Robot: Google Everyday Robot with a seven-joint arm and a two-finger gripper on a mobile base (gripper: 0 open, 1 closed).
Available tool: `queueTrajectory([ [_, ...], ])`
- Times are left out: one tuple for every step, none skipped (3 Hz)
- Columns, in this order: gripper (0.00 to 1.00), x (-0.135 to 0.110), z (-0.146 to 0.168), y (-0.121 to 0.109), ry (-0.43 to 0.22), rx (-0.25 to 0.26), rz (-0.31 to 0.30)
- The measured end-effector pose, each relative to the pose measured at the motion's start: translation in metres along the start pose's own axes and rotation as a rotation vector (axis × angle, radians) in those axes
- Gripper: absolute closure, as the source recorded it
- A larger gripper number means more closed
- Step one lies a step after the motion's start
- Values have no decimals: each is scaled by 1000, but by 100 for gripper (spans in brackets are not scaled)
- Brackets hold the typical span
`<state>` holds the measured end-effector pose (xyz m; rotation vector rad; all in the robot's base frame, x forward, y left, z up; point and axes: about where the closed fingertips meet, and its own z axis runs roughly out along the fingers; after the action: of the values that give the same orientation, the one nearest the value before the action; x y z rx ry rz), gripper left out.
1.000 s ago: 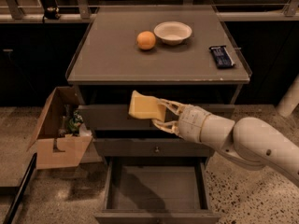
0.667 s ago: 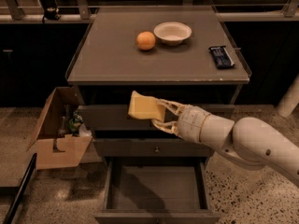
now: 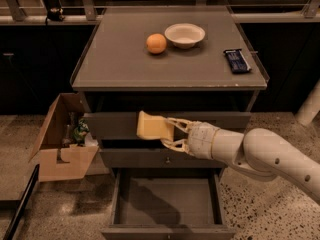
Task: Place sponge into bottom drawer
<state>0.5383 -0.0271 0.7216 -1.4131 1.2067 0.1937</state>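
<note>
Sponge (image 3: 154, 126) pinched in the claw (image 3: 169, 132), above the open bottom drawer (image 3: 165, 206).
The sponge juts left of the claw; the arm (image 3: 270, 154) reaches in nearly level from the right.

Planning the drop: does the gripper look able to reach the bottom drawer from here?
Likely yes: the bottom drawer is pulled open, and the gripper, holding the sponge before the upper drawers, has nothing visible below it in the way.
</note>
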Motion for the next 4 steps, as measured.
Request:
queueTrajectory([
  [100,26,8,30,-6,-28,70],
  [100,57,19,65,13,-77,144],
  [100,86,34,100,46,-146,203],
  [100,117,52,138,86,-234,264],
])
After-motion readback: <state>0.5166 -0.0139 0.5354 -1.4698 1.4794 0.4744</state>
